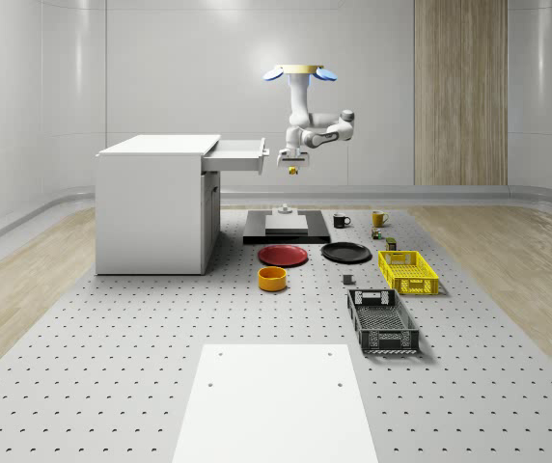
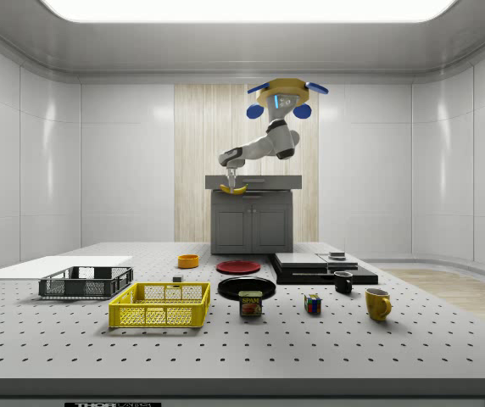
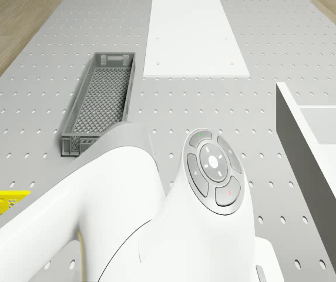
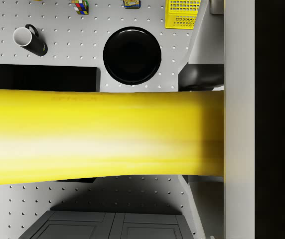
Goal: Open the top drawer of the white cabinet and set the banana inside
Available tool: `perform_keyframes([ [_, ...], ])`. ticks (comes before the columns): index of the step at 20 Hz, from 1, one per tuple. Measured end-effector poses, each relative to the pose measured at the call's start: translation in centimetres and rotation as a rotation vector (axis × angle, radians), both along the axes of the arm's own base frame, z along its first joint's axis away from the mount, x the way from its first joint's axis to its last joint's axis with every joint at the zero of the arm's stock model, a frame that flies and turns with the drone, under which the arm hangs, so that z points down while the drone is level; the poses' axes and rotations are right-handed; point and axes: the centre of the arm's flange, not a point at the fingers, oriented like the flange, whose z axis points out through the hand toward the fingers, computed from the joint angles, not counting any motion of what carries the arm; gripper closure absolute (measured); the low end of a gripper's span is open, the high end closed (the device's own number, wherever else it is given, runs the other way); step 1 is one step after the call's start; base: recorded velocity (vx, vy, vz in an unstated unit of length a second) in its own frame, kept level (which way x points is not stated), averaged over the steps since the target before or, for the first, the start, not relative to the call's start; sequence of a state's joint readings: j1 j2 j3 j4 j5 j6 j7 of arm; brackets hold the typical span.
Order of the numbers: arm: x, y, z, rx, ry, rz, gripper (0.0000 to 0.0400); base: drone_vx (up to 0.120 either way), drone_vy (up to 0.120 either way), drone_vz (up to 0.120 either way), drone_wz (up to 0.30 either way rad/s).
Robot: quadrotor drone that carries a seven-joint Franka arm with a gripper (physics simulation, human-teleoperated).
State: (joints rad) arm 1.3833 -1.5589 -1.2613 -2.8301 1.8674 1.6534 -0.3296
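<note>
The white cabinet point(image 1: 155, 203) stands at the whole-scene view's left with its top drawer point(image 1: 238, 154) pulled open. I hover in the air just beyond the drawer's front, the drone body point(image 1: 302, 72) high above the black platform. My arm bends down and my gripper point(image 1: 292, 164) is shut on the yellow banana point(image 1: 293, 171), which hangs level with the drawer front and just outside it. In the side view the banana point(image 2: 234, 190) is at the height of the drawer front's lower edge. Across the wrist view the banana point(image 4: 97, 137) runs up to the grey gripper part at the right.
Below me are a black platform point(image 1: 287, 227), a red plate point(image 1: 283, 255), an orange bowl point(image 1: 272, 279), a black plate point(image 1: 345, 252), a yellow basket point(image 1: 408, 271) and a grey crate point(image 1: 382, 321). Two mugs point(image 1: 342, 220) stand behind them. A white panel point(image 1: 274, 400) lies near the front.
</note>
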Motion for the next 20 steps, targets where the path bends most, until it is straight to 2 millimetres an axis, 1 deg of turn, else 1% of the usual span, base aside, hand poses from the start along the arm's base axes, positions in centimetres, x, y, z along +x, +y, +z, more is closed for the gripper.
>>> perform_keyframes([
  [1, 0.01, -0.02, 0.0, -0.001, 0.0, 0.005, 0.0222, -0.12, -0.12, 0.12, 0.0],
  [2, -0.01, 0.04, 0.0, 0.0, 0.0, -0.005, 0.023, -0.12, 0.0, 0.12, 0.0],
  [4, 0.01, -0.03, 0.0, 0.0, 0.0, 0.005, 0.0238, -0.12, -0.12, 0.12, 0.0],
  [5, -0.01, 0.03, 0.0, 0.0, 0.0, -0.004, 0.0229, -0.12, -0.08, 0.12, 0.0],
  [6, 0.0, 0.0, 0.0, 0.0, 0.0, 0.0, 0.0234, -0.12, 0.0, 0.12, 0.0],
  [7, 0.01, -0.02, 0.0, -0.001, 0.0, 0.004, 0.0221, -0.12, -0.04, 0.12, 0.0],
  [9, 0.0, -0.01, 0.0, 0.0, 0.0, 0.0, 0.0234, -0.12, -0.12, 0.12, 0.0],
  [10, 0.01, -0.04, 0.0, 0.0, 0.0, 0.005, 0.0238, -0.12, 0.0, 0.12, 0.0],
  [11, -0.01, 0.02, 0.0, 0.0, 0.0, -0.004, 0.0229, -0.12, -0.04, 0.12, 0.0],
  [13, 0.01, -0.04, 0.0, 0.0, 0.0, 0.005, 0.0237, -0.12, -0.12, 0.12, 0.0],
  [14, -0.01, 0.03, 0.0, 0.0, 0.0, -0.004, 0.0229, -0.12, 0.0, 0.12, 0.0],
  [15, 0.0, 0.0, 0.0, 0.0, 0.0, -0.001, 0.0233, -0.12, -0.08, 0.12, 0.0],
  [16, 0.01, -0.03, 0.0, 0.0, 0.0, 0.004, 0.0237, -0.12, -0.12, 0.12, 0.0],
  [17, -0.01, 0.04, 0.0, 0.0, 0.0, -0.005, 0.0229, -0.12, -0.12, 0.12, 0.0],
  [19, 0.01, -0.03, 0.0, 0.0, 0.0, 0.004, 0.0237, -0.12, -0.12, 0.12, 0.0],
  [20, -0.01, 0.02, 0.0, -0.001, 0.0, -0.002, 0.0227, -0.12, 0.0, 0.12, 0.0],
])
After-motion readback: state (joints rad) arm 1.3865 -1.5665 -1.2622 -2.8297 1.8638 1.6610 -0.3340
